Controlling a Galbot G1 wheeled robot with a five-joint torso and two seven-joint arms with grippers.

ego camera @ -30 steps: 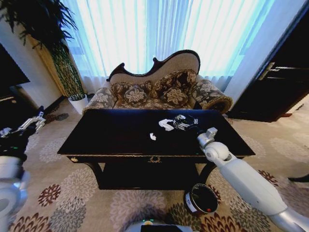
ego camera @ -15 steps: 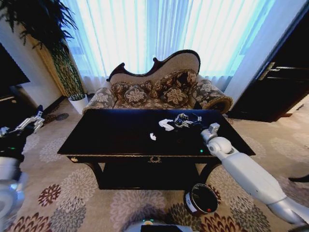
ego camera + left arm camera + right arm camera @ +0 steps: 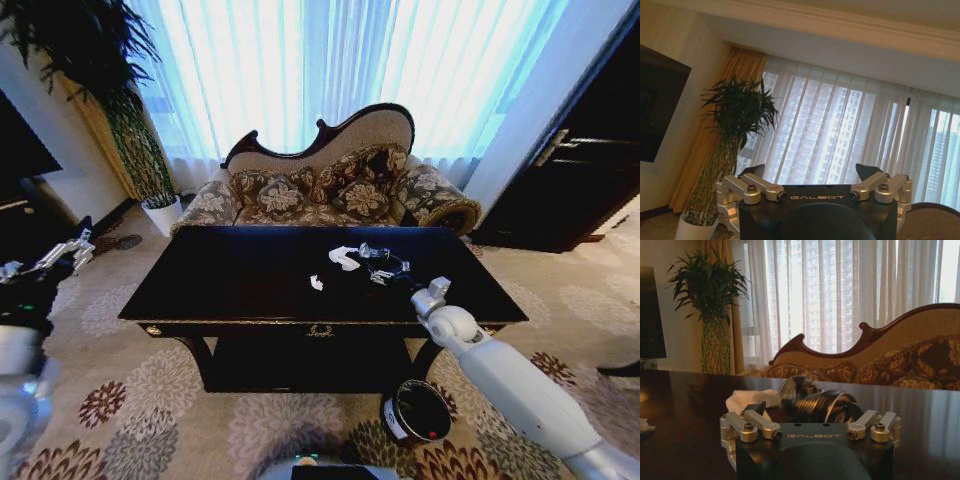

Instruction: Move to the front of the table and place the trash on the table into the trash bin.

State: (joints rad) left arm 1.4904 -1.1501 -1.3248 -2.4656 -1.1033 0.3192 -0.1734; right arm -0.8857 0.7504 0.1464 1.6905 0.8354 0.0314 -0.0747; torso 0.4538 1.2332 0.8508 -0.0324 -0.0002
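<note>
Bright curtains (image 3: 330,70) glow behind a patterned sofa (image 3: 330,185), and in front of it stands the dark glossy bench (image 3: 230,275) with gold trim. A tall potted plant (image 3: 120,110) stands in the far left corner, and flowered carpet (image 3: 150,400) covers the floor.

On the bench top, right of the middle, lies the trash: a white paper scrap (image 3: 343,257), a smaller scrap (image 3: 316,283) nearer the front edge, and a clear crumpled bottle (image 3: 383,264) lying on its side just right of the larger scrap.

The right gripper (image 3: 385,268) reaches over the bench from the front right corner and sits at the bottle. In the right wrist view its jaws are spread, with the bottle (image 3: 815,402) lying between them and the white scrap (image 3: 747,399) just beside it.

The bin (image 3: 417,412) stands on the carpet below the bench's front right corner, beneath the right arm.

The left gripper (image 3: 62,255) is parked off the bench's left end, over the floor; its jaws are spread, pointing toward the window.
</note>
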